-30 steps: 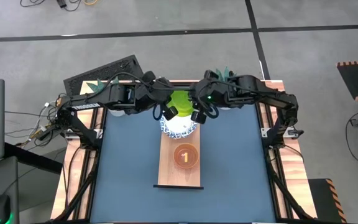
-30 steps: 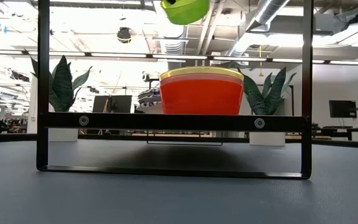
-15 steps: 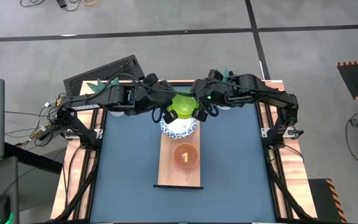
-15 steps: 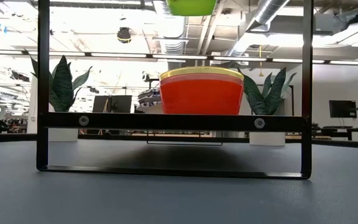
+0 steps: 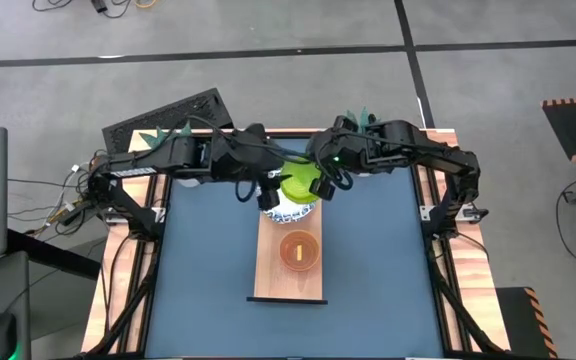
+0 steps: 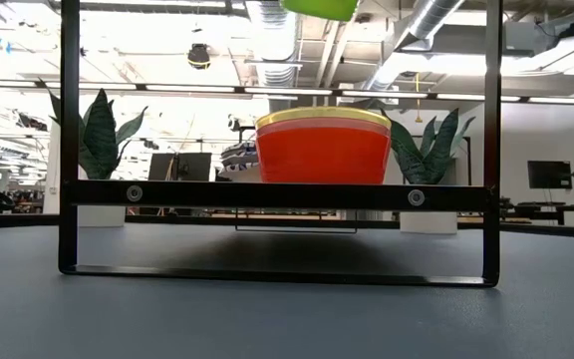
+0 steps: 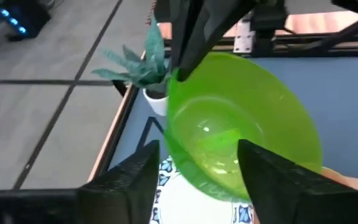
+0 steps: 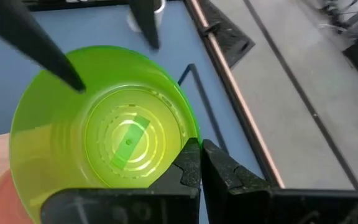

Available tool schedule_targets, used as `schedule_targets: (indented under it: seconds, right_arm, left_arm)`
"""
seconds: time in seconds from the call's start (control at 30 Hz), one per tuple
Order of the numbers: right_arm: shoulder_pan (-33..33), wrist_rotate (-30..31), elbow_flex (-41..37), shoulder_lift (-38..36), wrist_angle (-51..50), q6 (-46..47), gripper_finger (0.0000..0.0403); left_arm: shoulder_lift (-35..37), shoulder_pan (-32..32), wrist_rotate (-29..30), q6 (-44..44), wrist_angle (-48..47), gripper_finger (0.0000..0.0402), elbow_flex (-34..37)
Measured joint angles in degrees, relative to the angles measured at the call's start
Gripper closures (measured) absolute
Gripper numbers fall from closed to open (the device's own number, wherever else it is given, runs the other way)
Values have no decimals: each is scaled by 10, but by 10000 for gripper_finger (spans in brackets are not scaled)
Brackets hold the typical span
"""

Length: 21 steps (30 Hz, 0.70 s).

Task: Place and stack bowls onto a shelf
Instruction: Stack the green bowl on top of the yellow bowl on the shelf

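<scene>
Green bowl (image 5: 296, 186) is held above the far end of the wooden shelf (image 5: 268, 279), over a white blue-rimmed bowl (image 5: 290, 212). Its rim is pinched by the closed right gripper (image 5: 320, 184). The left gripper (image 5: 268, 192), fingers spread, is placed at the bowl's other side. Nearer along the shelf, a stack topped by a yellow bowl (image 5: 298, 251) is seen. A thin rim pinch risks tilting — the bowl could land crooked or slip off.

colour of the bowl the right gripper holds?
Bright green bowl; clearest in the right wrist view.

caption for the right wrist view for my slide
Right gripper pinching the green bowl's rim above the blue table.
</scene>
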State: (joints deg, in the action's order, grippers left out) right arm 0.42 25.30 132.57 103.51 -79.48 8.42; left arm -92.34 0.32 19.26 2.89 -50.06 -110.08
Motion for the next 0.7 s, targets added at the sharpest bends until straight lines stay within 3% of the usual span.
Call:
schedule_targets:
  seconds: [0.13, 0.33, 0.53, 0.7]
  right_arm:
    - [8, -35, 0, -5, -2, 0, 382]
    - [8, -87, -12, -7, -7, 14, 382]
    - [19, -124, -90, -5, 28, 22, 382]
    - [43, -180, -185, -24, 128, 21, 382]
  left_arm:
    - [29, 1, -30, 9, -2, 173, 0]
    - [96, 4, -61, -30, 4, 171, 0]
    - [164, 0, -61, -65, -12, 173, 0]
    - [199, 0, -52, -80, -22, 174, 0]
